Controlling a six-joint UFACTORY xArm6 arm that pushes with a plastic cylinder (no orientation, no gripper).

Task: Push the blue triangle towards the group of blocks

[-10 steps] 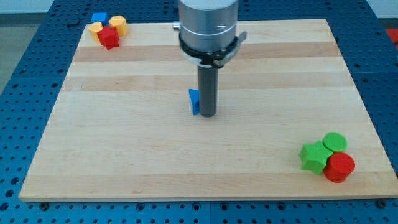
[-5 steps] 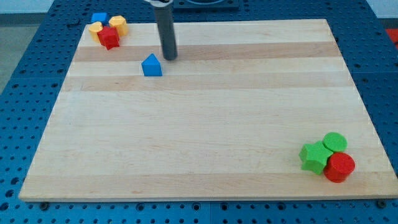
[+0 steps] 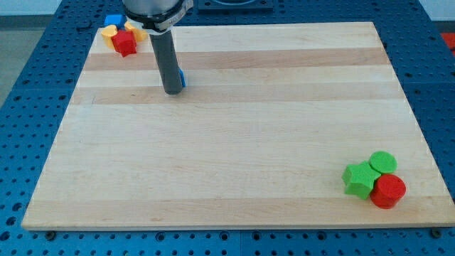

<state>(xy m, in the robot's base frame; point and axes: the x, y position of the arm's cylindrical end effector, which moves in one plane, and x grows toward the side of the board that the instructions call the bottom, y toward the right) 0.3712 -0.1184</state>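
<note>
Blue triangle (image 3: 183, 78): upper-left board, mostly hidden behind rod, only a sliver showing at its 3 o'clock
Tip (image 3: 172, 92): bare rod end holding nothing, just beside the triangle, contact unclear
Red cylinder (image 3: 388, 190): 5 o'clock corner, touching green blocks (image 3: 370, 174)
Group (image 3: 122, 35): 11 o'clock corner, red, yellow, blue blocks, partly hidden

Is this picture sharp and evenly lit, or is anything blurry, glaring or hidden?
Camera view: even, soft light, with no strong glare on the wooden board; blocks cast only faint shadows. Everything looks sharp, including my tip. The rod hides most of the blue triangle, showing just a sliver at the rod's right.
</note>
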